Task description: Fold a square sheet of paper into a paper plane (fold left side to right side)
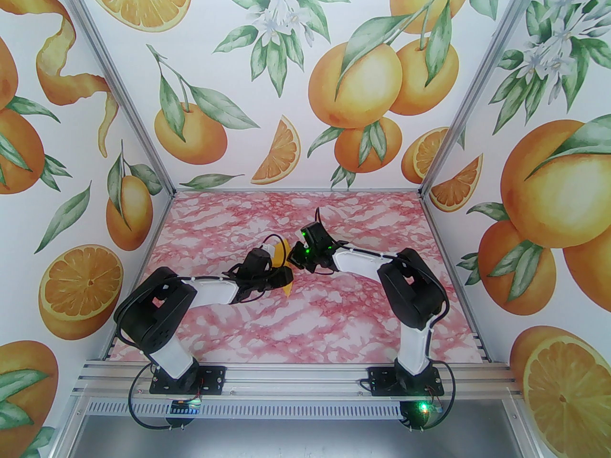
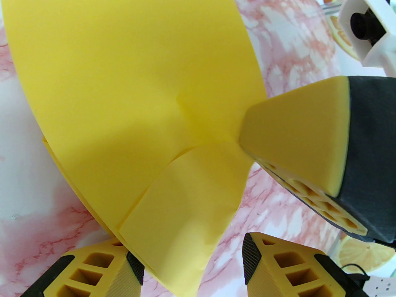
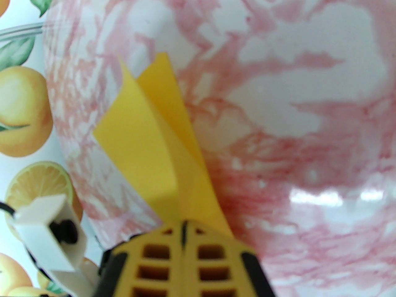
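Clamping the part-folded paper (image 3: 145, 147) is the right gripper (image 3: 184, 224); left gripper (image 2: 188, 246) gapes around its edge; folding looks unfinished

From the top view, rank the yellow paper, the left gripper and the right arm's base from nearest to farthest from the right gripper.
1. Yellow paper: pinched in the right gripper itself, mid-table.
2. Left gripper: just to its left, standing open by the paper.
3. Right arm's base: at the table's near edge, right side.
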